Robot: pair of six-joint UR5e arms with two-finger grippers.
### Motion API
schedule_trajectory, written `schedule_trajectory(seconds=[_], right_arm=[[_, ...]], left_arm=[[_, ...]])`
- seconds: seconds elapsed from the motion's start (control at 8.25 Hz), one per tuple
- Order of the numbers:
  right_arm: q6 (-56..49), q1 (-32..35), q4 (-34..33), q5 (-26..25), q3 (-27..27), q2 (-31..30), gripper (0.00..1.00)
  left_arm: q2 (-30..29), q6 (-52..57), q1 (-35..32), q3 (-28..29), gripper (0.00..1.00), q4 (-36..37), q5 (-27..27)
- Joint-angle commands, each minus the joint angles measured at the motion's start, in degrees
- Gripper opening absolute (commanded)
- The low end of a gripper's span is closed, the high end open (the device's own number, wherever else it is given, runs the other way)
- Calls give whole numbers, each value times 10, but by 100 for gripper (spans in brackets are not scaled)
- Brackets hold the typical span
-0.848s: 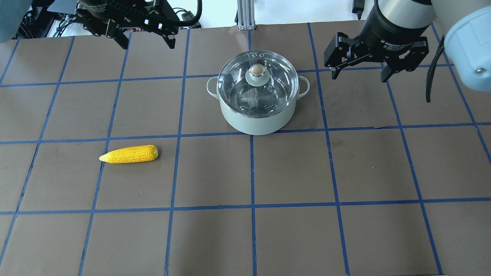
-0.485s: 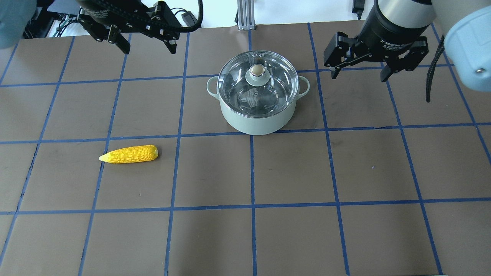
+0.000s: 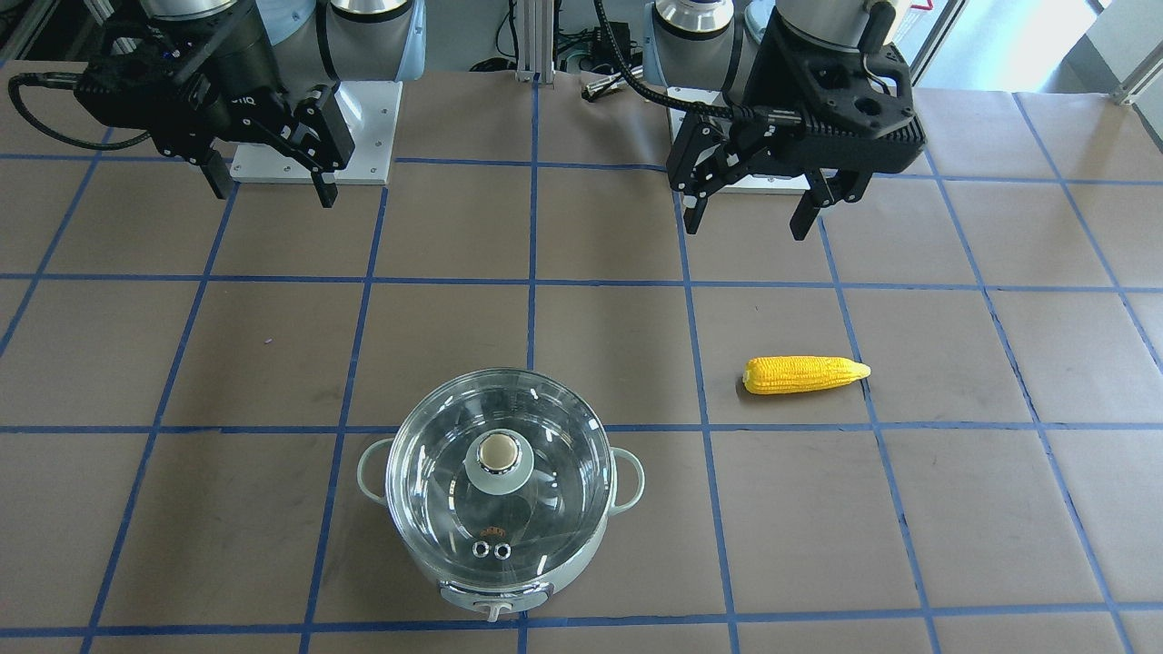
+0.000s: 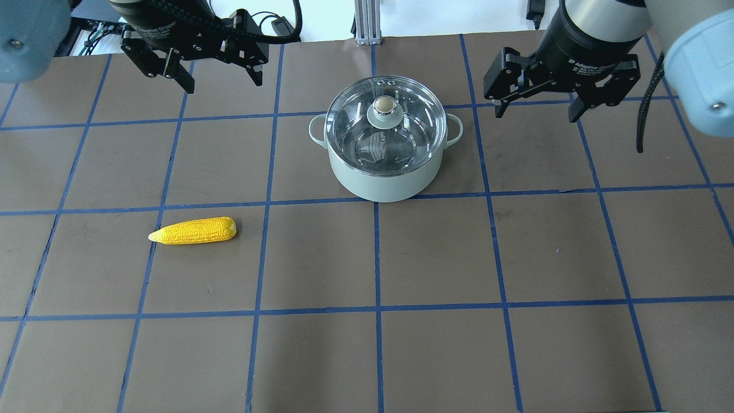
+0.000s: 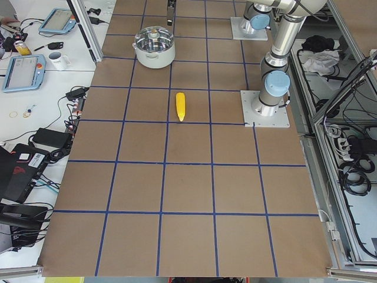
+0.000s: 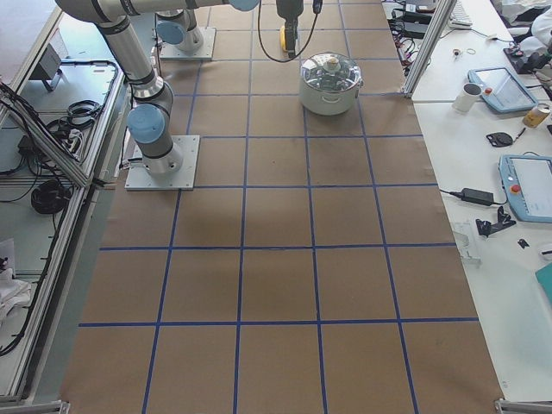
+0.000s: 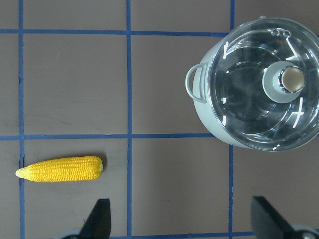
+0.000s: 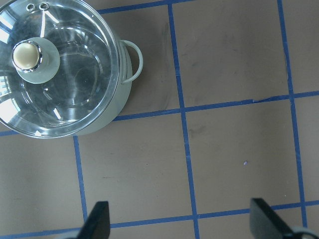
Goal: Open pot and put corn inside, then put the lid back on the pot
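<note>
The mint-green pot (image 4: 385, 178) stands at the table's middle back with its glass lid (image 4: 401, 123) on; the lid's beige-capped knob (image 4: 385, 105) is on top. They also show in the front view as pot (image 3: 498, 599) and lid (image 3: 545, 472). The yellow corn (image 4: 192, 230) lies flat on the table at front left, also in the front view (image 3: 804, 373) and the left wrist view (image 7: 61, 169). My left gripper (image 4: 219, 80) hangs open high at back left. My right gripper (image 4: 536, 109) hangs open to the right of the pot. Both are empty.
Brown table (image 4: 436, 258) with a blue tape grid. The robot bases (image 3: 313, 136) stand at the near edge. Side benches hold tablets and a mug (image 6: 468, 97) beyond the table's far edge.
My left gripper has hardly moved. My right gripper, the pot, lid and corn have not moved.
</note>
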Motion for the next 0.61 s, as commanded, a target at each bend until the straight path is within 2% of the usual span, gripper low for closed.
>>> schedule_trajectory(seconds=[0.0, 0.12, 0.24, 0.36, 0.48], right_arm=[[-4, -2, 2, -1, -1, 0, 100], [-6, -2, 2, -2, -1, 0, 100], [-4, -2, 0, 7, -2, 1, 100], [0, -2, -1, 8, -11, 21, 100], [4, 0, -1, 7, -44, 52, 100]], left_arm=[[-5, -121, 26, -38, 100, 12, 0], [-8, -176, 52, -54, 100, 22, 0], [-8, -185, 76, -71, 100, 48, 1], [-4, -216, 95, -98, 100, 69, 1], [-4, -281, 118, -119, 100, 91, 4]])
